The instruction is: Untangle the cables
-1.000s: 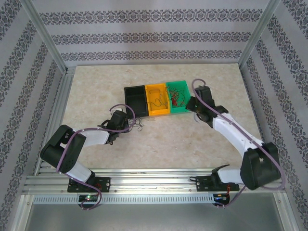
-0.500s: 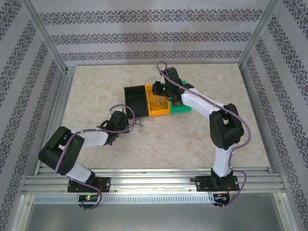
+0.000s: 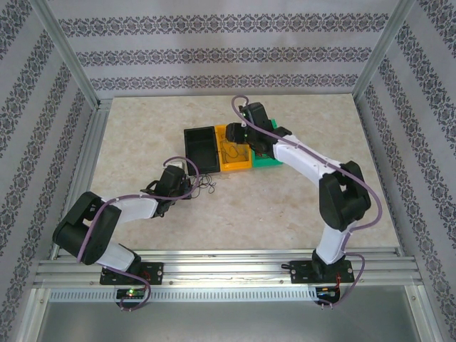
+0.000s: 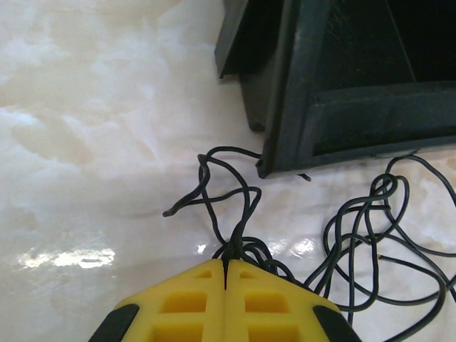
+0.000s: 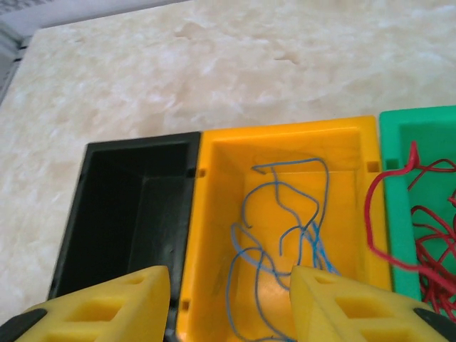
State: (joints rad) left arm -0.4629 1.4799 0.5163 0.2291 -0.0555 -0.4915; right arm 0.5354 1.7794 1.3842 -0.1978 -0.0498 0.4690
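The marble-patterned table (image 3: 142,135) carries everything. The left arm (image 3: 121,210) reaches low across it and the right arm (image 3: 306,160) stretches out over the bins. Three small plastic bins stand side by side: a black bin (image 5: 114,214) that looks empty, a yellow bin (image 5: 285,128) and a green bin (image 5: 420,112). The right gripper (image 5: 229,285) hovers above the yellow bin, its yellow fingers spread wide with nothing between them. The left gripper (image 4: 226,265) sits down at the tabletop, just in front of the black bin's corner, with its fingers pressed together on a strand of the dark wires (image 4: 342,242). These lie in a loose tangle on the table, touching the bin's front wall. The blue wires (image 5: 281,221) curl inside the yellow bin, and the red wires (image 5: 427,242) are heaped in the green one. All look hair-thin, nearly weightless and limp, holding a slight kink. They are likely to slip from the pads or drag their neighbours along, so a free end or a single outlying loop seems the best place to pinch.
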